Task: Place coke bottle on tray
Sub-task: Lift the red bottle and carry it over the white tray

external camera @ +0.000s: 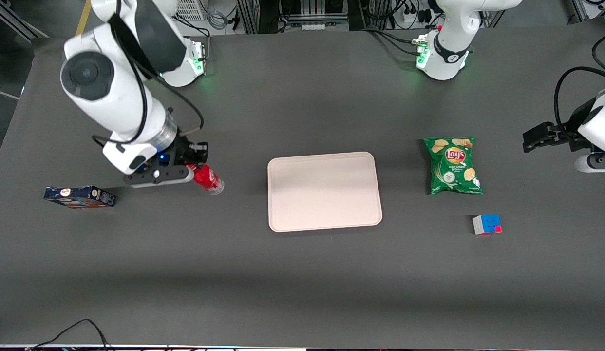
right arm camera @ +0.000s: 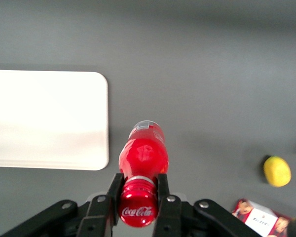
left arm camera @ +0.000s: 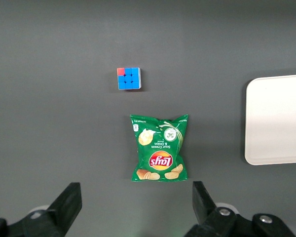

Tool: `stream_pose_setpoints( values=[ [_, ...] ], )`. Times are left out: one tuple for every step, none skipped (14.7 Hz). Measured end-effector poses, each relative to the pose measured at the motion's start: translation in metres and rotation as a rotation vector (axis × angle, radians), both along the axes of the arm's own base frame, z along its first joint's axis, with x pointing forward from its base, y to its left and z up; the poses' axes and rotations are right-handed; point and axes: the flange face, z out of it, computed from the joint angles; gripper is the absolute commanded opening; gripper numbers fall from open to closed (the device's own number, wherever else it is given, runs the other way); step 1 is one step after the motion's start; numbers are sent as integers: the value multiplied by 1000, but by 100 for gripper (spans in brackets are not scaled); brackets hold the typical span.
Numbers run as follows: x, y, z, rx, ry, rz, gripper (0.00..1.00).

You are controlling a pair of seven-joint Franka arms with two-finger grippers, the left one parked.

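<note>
My gripper (external camera: 189, 171) (right arm camera: 138, 190) is shut on the coke bottle (external camera: 207, 178) (right arm camera: 143, 158), its fingers (right arm camera: 163, 190) clamped on the neck just under the red cap. The bottle hangs tilted, its clear base pointing toward the tray and lifted off the table. The pale pinkish-beige tray (external camera: 324, 190) (right arm camera: 44, 118) (left arm camera: 278, 118) lies flat at mid-table, a short way from the bottle toward the parked arm's end. Nothing lies on the tray.
A dark blue box (external camera: 79, 196) (right arm camera: 259, 217) lies at the working arm's end of the table. A yellow lemon-like object (right arm camera: 277, 171) sits near that box. A green Lay's chip bag (external camera: 452, 165) (left arm camera: 159, 147) and a colour cube (external camera: 487, 224) (left arm camera: 129, 78) lie toward the parked arm's end.
</note>
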Motion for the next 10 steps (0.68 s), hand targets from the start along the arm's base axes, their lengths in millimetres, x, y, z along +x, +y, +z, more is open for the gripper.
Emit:
stream_pose_setpoints(
  values=[
    [-6, 14, 10, 11, -5, -17, 0],
    [-11, 30, 15, 19, -10, -36, 0],
    [-18, 51, 15, 26, -9, -53, 0],
    [-25, 75, 10, 30, 0, -72, 0],
    [-30, 98, 2, 34, 14, -96, 0],
    [-33, 118, -10, 31, 28, -113, 0],
    [-33, 135, -25, 19, 37, -120, 0],
    [-29, 148, -44, 7, 39, -124, 0],
    [-22, 158, -67, 2, 37, -133, 0],
    [-16, 163, -90, -1, 38, -147, 0]
  ],
)
